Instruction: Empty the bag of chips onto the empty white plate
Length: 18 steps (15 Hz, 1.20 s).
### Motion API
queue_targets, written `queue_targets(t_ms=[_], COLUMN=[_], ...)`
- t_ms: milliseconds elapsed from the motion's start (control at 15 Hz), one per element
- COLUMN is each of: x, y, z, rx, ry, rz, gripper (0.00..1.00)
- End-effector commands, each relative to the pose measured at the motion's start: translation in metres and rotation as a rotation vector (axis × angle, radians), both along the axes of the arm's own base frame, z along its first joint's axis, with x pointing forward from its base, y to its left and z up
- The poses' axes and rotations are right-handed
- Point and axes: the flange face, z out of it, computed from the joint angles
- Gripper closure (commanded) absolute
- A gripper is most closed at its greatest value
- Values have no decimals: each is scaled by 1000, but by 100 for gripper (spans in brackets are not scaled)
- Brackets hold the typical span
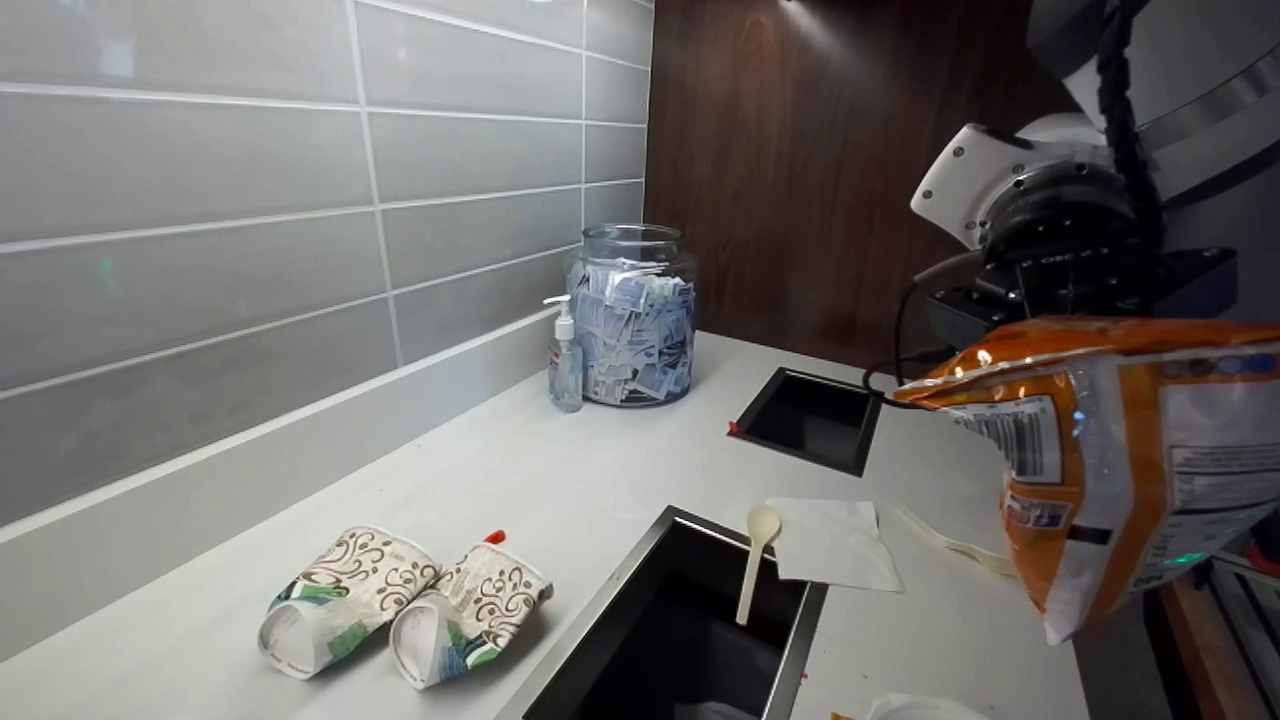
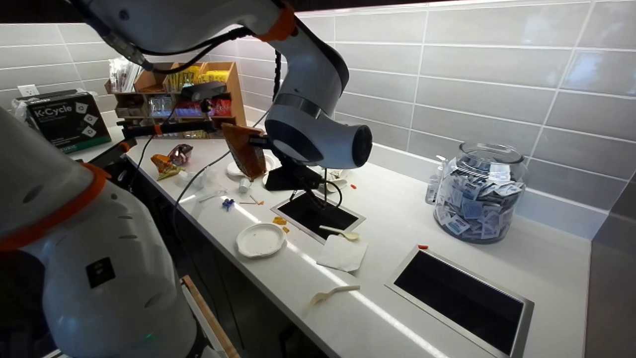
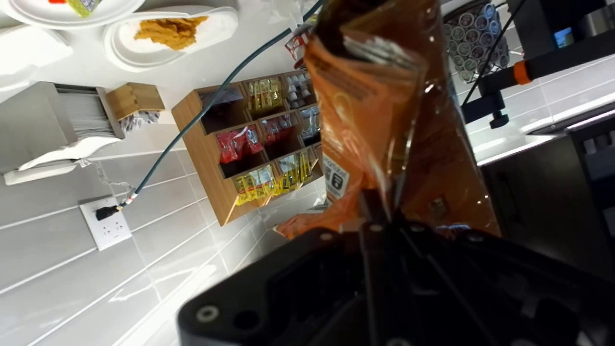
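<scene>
The bag of chips [image 1: 1110, 450] is bright orange, shiny foil. It hangs in the air over the counter at the right of an exterior view, a pointed corner downward. It also shows in an exterior view [image 2: 243, 149] and large in the wrist view [image 3: 360, 115], with a crumpled silvery edge towards the top of the picture. My gripper [image 3: 384, 204] is shut on the bag, foil pinched between its fingers; it also shows in an exterior view [image 2: 259, 142]. The bag's inside is hidden. The empty white plate [image 2: 261, 239] lies near the counter's front edge, below the bag.
Orange bits [image 2: 279, 220], a napkin [image 2: 343, 252] and spoons [image 2: 343, 232] lie near the plate. Dark framed openings [image 2: 464, 296] are set in the counter. A glass jar [image 2: 479, 194], a condiment rack [image 2: 233, 94], a plate with brown food [image 3: 120, 43] and crumpled paper cups are around.
</scene>
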Motion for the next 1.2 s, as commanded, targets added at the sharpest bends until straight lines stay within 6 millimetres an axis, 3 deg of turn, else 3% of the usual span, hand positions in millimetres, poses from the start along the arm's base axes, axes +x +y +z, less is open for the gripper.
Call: queue_targets(t_ms=[0,67,133,200,600,667,733,800,933,1067,1133], x=[-3,-3,-7,-7,-7,-4,-9,-6,-10,-5,-9], y=[-3,-5,1,-2,-3,-7,-3,-8,-6,-12,-8], z=[1,-1,3,0,2,-1,3,-1,3,-2,1], rx=[8,-22,78,0,50,-22,74,-11,70,-5,68], ry=[22,39,1,41,26,58,19,44,17,67,36], rz=[6,-2,47,30,46,8,50,15,54,-4,44], gripper=[100,100,100,100,100,100,100,100,100,100,100])
